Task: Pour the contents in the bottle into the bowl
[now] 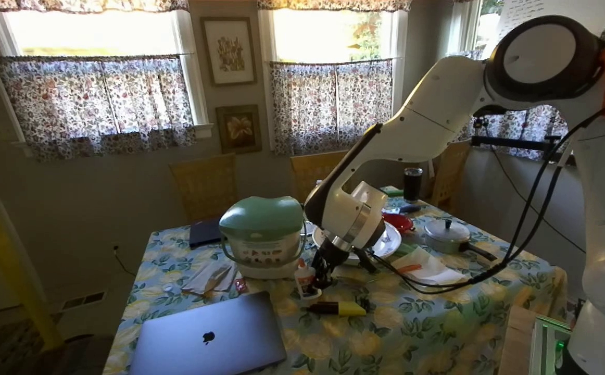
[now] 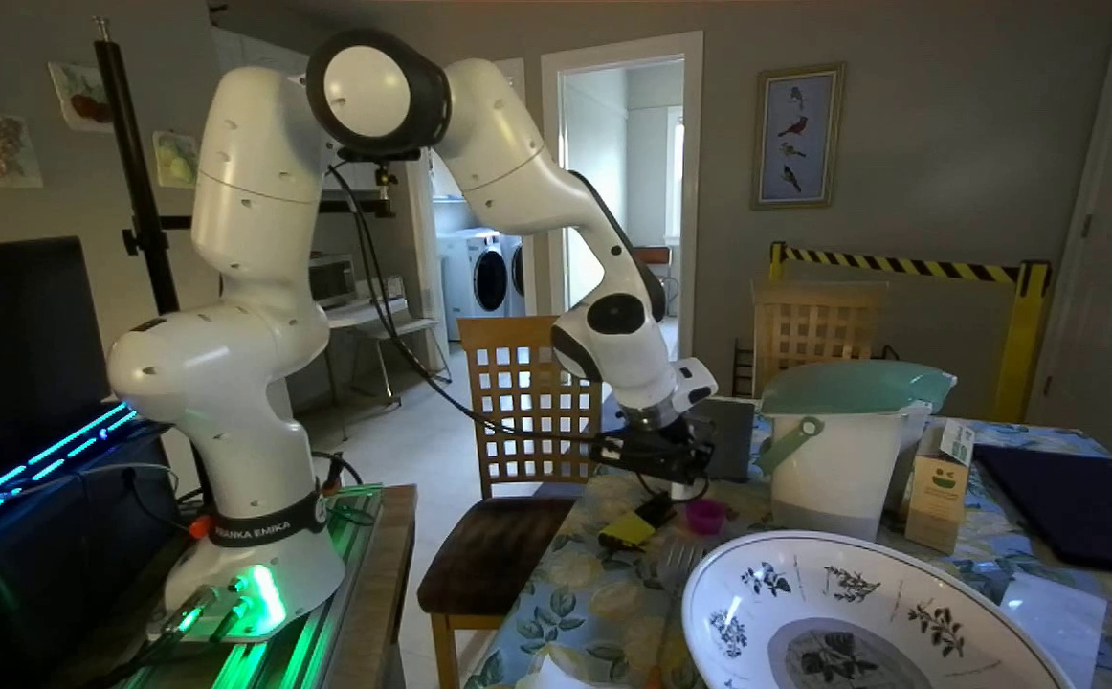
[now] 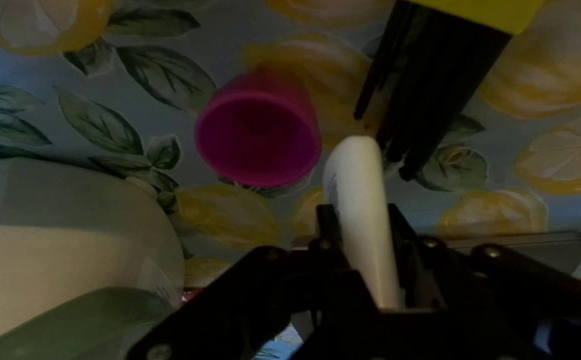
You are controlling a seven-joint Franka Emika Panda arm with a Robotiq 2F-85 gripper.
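The bottle [image 1: 307, 285] is small and white with an orange-red cap, near the middle of the table beside the green-lidded container. In the wrist view its narrow white side [image 3: 363, 215] lies between the two fingers. My gripper [image 1: 324, 278] is shut on it, with a finger against each side; it also shows in the wrist view [image 3: 360, 230]. In an exterior view only a white end of the bottle shows below the gripper [image 2: 661, 455]. I cannot tell whether the bottle touches the table. The bowl [image 2: 886, 565] is wide, shallow and white with leaf patterns; it also stands behind the arm [image 1: 393, 242].
A green-lidded white container [image 1: 263, 224] stands close beside the gripper. A pink cup [image 3: 258, 135] and a yellow-and-black tool [image 1: 352, 309] lie near the bottle. A closed laptop [image 1: 211, 333] is at the table's front. A lidded pot [image 1: 445, 239] stands beyond the bowl.
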